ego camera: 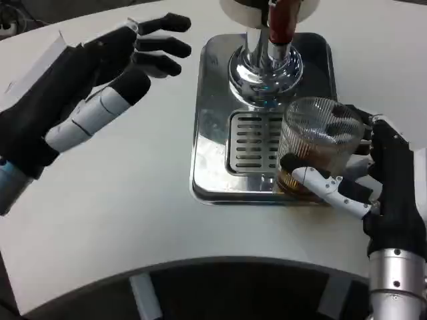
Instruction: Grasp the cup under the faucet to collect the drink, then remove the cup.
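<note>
A clear ribbed cup [319, 143] with brown drink at its bottom is held up above the right part of the silver drip tray [212, 120], just in front of and right of the chrome faucet base [265, 73]. The faucet's red-brown tap handle [280, 20] rises at the top. My right hand [373, 180] grips the cup, thumb across its front and fingers behind it. My left hand [113, 73] hovers open to the left of the tray, fingers spread and pointing right toward the tray's corner.
A slotted grate [252, 141] lies in the tray's middle, left of the cup. The white table [120, 213] extends left and front of the tray. The table's curved front edge [200, 261] runs along the bottom.
</note>
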Motion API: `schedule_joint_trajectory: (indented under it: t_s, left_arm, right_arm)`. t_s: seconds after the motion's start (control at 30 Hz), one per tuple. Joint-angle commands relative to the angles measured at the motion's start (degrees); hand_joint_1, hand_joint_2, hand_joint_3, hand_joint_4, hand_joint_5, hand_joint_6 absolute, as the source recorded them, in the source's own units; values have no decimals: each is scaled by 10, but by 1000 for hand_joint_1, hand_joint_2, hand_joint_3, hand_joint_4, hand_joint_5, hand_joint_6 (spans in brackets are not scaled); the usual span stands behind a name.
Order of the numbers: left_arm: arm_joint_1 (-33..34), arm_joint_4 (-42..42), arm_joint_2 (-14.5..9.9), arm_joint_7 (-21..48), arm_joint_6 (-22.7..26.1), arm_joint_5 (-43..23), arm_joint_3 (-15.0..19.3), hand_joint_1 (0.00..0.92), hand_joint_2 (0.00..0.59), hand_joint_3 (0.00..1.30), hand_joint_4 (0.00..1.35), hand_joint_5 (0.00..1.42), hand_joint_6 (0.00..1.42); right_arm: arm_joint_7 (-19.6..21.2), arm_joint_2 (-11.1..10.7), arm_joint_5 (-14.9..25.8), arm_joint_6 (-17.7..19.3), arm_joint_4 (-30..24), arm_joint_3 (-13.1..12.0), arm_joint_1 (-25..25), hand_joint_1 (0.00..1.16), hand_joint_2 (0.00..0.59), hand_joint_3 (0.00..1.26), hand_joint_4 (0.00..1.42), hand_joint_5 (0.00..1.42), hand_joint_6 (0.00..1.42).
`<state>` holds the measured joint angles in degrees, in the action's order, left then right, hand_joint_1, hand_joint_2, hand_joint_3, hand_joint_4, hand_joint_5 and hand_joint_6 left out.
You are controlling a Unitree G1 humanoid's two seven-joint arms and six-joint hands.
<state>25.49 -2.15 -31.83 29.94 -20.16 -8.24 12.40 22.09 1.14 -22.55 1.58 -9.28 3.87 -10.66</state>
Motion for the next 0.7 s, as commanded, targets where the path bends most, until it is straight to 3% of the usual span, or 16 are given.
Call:
schedule_joint_trajectory:
  t_s: [0.03,0.37,0.7]
  left_arm:
    - [-34,-19,-8,-11,0,17,3,0,130,264,318,392,377]
    - [-101,-49,-22,-27,-15,80,5,0,131,264,318,378,332]
    - [-111,-60,-29,-32,-8,124,-8,0,132,242,240,283,257]
  right_arm:
    - [-3,5,-3,9,-34,2,14,977,132,738,866,1067,1023]
    - [-34,0,-9,20,-121,12,79,979,116,773,892,1094,1093]
    - [-60,4,-13,23,-190,31,127,979,114,800,933,1133,1141]
